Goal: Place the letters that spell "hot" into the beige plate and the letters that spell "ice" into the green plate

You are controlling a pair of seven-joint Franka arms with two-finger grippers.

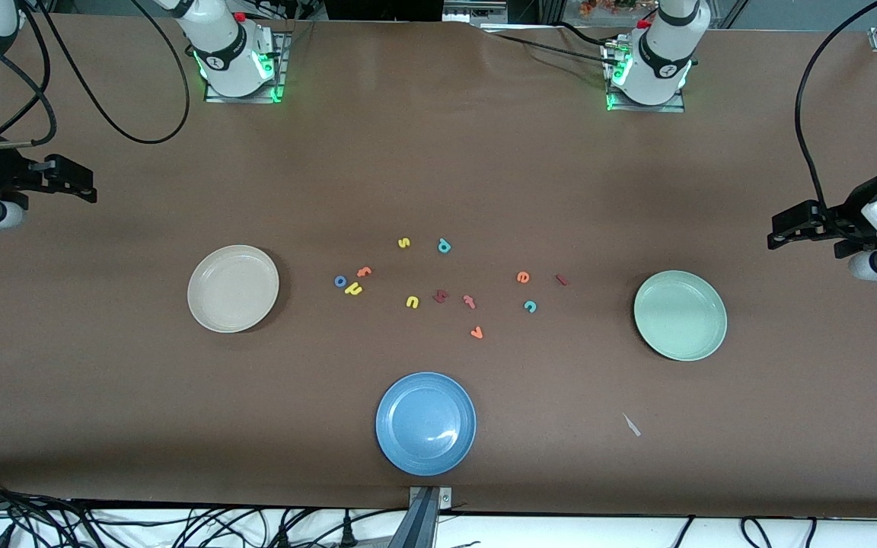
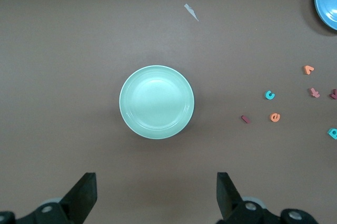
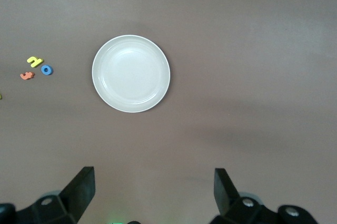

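The right gripper hangs spread and empty at its table end. Beside it, the beige plate lies empty, the yellow h, blue o and orange t clustered next to it. The orange e, teal c and dark red i, its bar slanted, lie near the empty green plate. These foam letters likely handle light and soft; pinch across their edges. The left gripper waits spread.

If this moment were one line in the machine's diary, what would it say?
left gripper: open, empty | right gripper: open, empty | beige plate, green plate: empty | letters: on table
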